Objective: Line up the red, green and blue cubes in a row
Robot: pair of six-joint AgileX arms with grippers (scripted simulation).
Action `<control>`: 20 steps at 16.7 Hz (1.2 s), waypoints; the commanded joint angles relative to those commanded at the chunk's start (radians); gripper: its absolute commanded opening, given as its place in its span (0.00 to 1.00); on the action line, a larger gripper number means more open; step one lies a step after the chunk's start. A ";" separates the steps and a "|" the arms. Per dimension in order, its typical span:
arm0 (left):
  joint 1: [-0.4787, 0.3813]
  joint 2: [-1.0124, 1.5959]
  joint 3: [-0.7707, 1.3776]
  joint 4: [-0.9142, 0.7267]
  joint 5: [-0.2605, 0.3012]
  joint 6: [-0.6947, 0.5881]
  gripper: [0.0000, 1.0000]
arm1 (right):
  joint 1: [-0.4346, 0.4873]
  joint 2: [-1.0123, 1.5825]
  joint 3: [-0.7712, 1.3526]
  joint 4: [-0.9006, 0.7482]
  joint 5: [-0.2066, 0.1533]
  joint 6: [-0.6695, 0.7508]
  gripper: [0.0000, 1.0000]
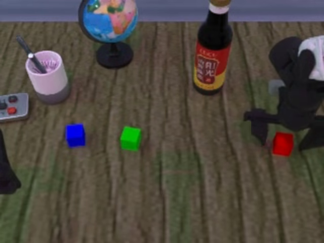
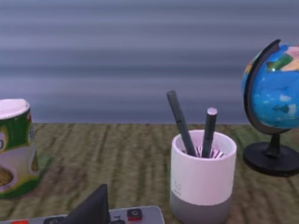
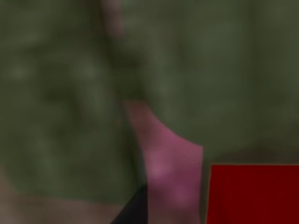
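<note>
Your right tool (image 1: 284,137) is down at the desk (image 1: 202,202) on the top view's right side, its two dark fingers spread wide to either side of the red cube (image 1: 283,144). One finger (image 1: 259,126) stands just left of the cube with a little gap; the other sits close at its right. The cube rests on the desk between them and is not lifted. In the right wrist view the red cube (image 3: 252,193) fills the corner beside a dark fingertip (image 3: 133,210), with blurred desk surface behind.

The green cube (image 1: 130,138) lies well to the left of that tool, near the middle of the desk, and the blue cube (image 1: 75,135) sits just beyond it, farther left still. Those two stand roughly level with each other, near but apart; the red cube lies slightly lower and far off to the right.

Behind the right tool and a little to its left stands a sauce bottle (image 1: 213,48). A globe (image 1: 108,23), a pen cup (image 1: 48,76) and a remote (image 1: 12,106) occupy the far left part of the desk.

Your left arm (image 1: 6,167) is parked at the left edge; you cannot tell how its tool stands. Its wrist view looks over the remote (image 2: 117,215) toward the pen cup (image 2: 202,179), the globe (image 2: 273,102) and a green-labelled can (image 2: 16,147).
</note>
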 joint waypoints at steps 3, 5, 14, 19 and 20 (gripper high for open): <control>0.000 0.000 0.000 0.000 0.000 0.000 1.00 | 0.000 0.000 0.000 0.000 0.000 0.000 0.02; 0.000 0.000 0.000 0.000 0.000 0.000 1.00 | 0.000 0.000 0.000 0.000 0.000 0.000 0.00; 0.000 0.000 0.000 0.000 0.000 0.000 1.00 | 0.000 -0.051 0.029 -0.041 0.017 -0.012 0.00; 0.000 0.000 0.000 0.000 0.000 0.000 1.00 | 0.005 -0.119 0.130 -0.223 0.017 -0.012 0.00; 0.000 0.000 0.000 0.000 0.000 0.000 1.00 | 0.005 -0.133 0.147 -0.250 0.017 -0.012 0.00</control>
